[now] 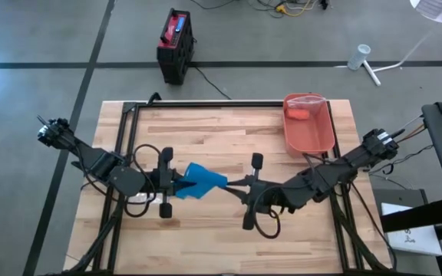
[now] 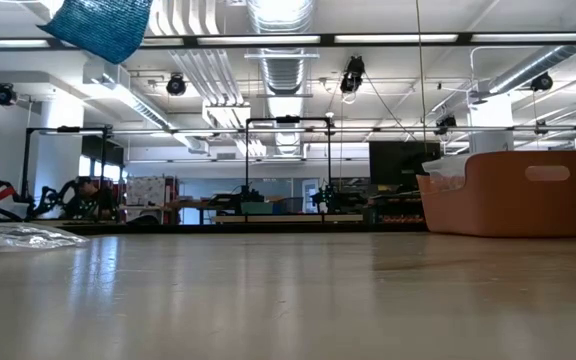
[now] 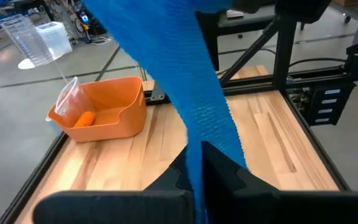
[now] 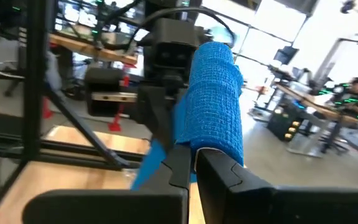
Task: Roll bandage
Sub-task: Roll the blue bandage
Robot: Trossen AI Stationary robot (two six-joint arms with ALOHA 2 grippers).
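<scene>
Down the middle of the pale butcher-block wooden table (image 1: 229, 238), both arms meet head-on and lifted clear of the boards; the left gripper (image 1: 181, 182) is clenched on the loose tail of the bright blue woven elastic bandage (image 1: 203, 181), the strip pinched flat between its dark fingers (image 3: 225, 171) and rising away from them; the right gripper (image 1: 232, 184) is shut on the other end, where the fabric is already wound into a fat roll (image 4: 215, 102) standing just past its tips; so the bandage spans the short gap between the two, long axis running left to right along the table, the roll on the right arm's side, the free length on the left's; the coming turn, I'd judge, hangs on that line staying taut and straight; room looks generous: bare wood beneath and toward the near edge, the black metal frame (image 1: 206, 103) along the far edge well apart; farther off, at the far right corner, sits the orange plastic bin (image 1: 310, 126) with a small orange object (image 1: 299, 115) inside, well away from the work.
</scene>
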